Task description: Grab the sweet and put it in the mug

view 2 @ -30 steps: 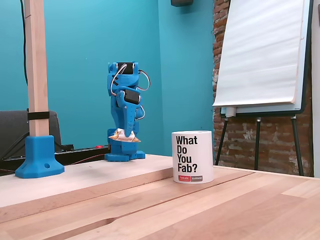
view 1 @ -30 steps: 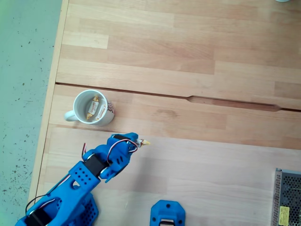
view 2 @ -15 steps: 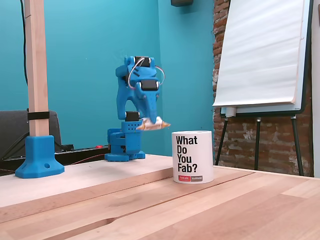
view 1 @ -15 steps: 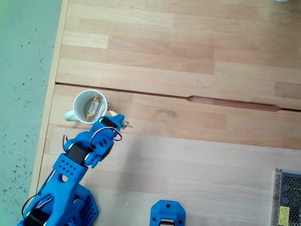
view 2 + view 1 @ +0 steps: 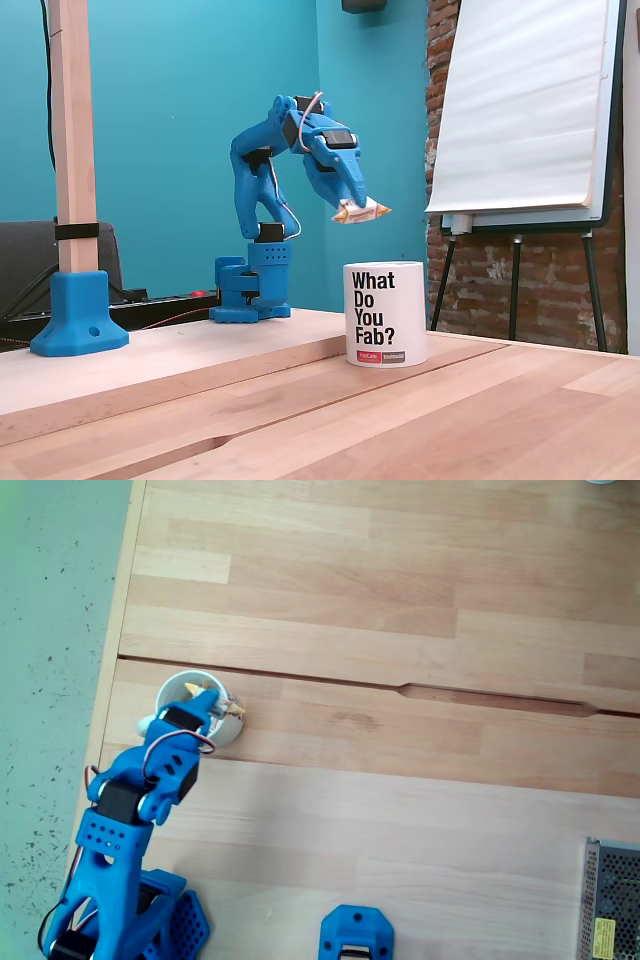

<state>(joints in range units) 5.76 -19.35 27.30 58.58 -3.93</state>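
Note:
The white mug [image 5: 167, 691] stands near the table's left edge in a fixed view, largely covered by my blue arm. From the side in a fixed view the mug [image 5: 385, 313] shows black lettering. My gripper [image 5: 209, 700] hangs over the mug's mouth, shut on the sweet [image 5: 234, 709], whose yellow ends stick out on both sides. Seen from the side, the gripper [image 5: 353, 206] holds the sweet [image 5: 362, 211] clearly above the rim, not touching the mug. What lies inside the mug is hidden.
A blue base block [image 5: 355, 935] sits at the near table edge and a metal mesh box [image 5: 610, 900] at the lower right. A wooden post in a blue foot [image 5: 78, 310] stands on the left. A whiteboard easel [image 5: 520, 110] is behind the table.
The arm has swung left and reached out, lifting the held sweet from beside the mug to above its mouth. The mug has not moved.

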